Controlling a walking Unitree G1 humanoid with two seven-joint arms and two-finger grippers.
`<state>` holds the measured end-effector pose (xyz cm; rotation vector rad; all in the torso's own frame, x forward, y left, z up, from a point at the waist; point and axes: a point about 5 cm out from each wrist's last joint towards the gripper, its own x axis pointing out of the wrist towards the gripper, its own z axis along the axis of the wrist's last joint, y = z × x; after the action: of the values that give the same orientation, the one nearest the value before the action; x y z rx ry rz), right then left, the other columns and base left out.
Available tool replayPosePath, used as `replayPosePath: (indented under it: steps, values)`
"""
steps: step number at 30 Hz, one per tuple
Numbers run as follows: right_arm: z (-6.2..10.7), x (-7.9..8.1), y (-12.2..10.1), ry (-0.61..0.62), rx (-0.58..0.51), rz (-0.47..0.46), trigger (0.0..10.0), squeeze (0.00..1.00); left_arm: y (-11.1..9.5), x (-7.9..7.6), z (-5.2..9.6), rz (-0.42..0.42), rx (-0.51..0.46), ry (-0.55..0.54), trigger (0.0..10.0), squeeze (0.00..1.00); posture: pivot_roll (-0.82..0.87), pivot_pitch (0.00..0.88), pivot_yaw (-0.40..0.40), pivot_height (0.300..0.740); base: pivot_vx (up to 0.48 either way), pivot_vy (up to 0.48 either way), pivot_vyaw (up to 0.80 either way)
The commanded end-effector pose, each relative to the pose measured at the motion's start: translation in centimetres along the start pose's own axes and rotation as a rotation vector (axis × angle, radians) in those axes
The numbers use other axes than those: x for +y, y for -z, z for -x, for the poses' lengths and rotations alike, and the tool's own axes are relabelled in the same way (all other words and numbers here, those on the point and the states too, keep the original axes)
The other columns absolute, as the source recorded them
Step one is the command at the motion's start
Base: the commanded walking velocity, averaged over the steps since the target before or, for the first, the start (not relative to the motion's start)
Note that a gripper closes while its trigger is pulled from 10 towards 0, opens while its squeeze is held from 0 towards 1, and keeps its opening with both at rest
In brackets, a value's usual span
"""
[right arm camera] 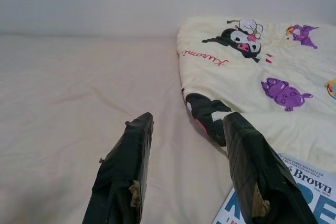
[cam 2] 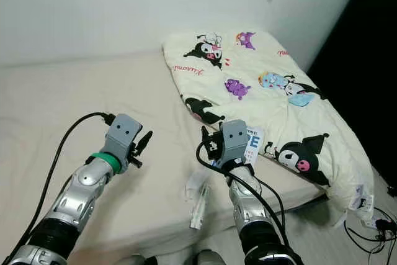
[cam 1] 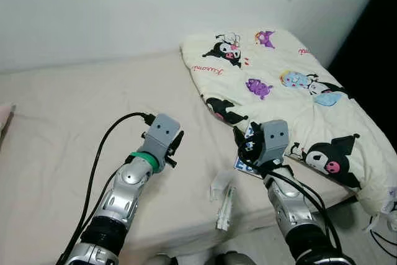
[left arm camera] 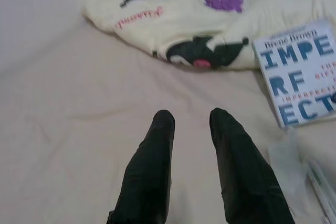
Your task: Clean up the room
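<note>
The book (left arm camera: 300, 72) on the bed bore "Brené Brown" above large blue letters "IMPE", "RF", "ECT". The quilt (left arm camera: 210, 19) carried red script reading "Kuromi".

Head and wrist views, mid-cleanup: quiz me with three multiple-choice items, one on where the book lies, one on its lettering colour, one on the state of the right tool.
1. The book lies:
A. on the floor
B. on the bed beside the quilt's edge
C. against the wall

2. Its large cover letters are:
A. blue
B. red
C. black

3. The right tool is:
A. shut on the book
B. shut on nothing
C. open, holding nothing

Answers:
1 B, it rests on the mattress next to the cartoon-print quilt.
2 A, the left wrist view shows blue letters on white.
3 C, its fingers stand apart near the quilt's edge.
</note>
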<state>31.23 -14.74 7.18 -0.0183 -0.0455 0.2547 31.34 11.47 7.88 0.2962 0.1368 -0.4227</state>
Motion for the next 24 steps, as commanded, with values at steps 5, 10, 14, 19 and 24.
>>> replayPosePath:
  steps: [5, 10, 14, 19, 24]
  values:
    - [0.6, -0.7, 0.9, 0.054, 0.04, -0.032, 10.0, 0.0, 3.1, -1.1, 0.7, -0.01, 0.126, 0.082, 10.0, 0.0, -0.06, 0.018, 0.068, 0.735, 0.0, 0.0, 0.0]
    - [0.9, -1.0, 1.0, 0.059, 0.042, -0.026, 10.0, 0.0, 3.7, -1.0, 1.0, -0.004, 0.143, 0.062, 10.0, 0.0, -0.06, 0.022, 0.065, 0.72, 0.0, 0.0, 0.0]
    - [0.8, -1.2, 0.9, 0.064, 0.042, -0.026, 10.0, 0.0, 3.6, -1.1, 1.0, -0.004, 0.136, 0.061, 10.0, 0.0, -0.06, 0.024, 0.067, 0.705, 0.0, 0.0, 0.0]
    - [0.7, -1.1, 0.8, 0.068, 0.037, -0.036, 10.0, 0.0, 3.2, -1.1, 0.8, -0.006, 0.124, 0.063, 10.0, 0.0, -0.06, 0.029, 0.073, 0.69, 0.0, 0.0, 0.0]
    - [0.7, -0.9, 0.8, 0.068, 0.033, -0.045, 10.0, 0.0, 3.1, -1.0, 0.6, -0.007, 0.119, 0.066, 10.0, 0.0, -0.06, 0.031, 0.076, 0.68, 0.0, 0.0, 0.0]
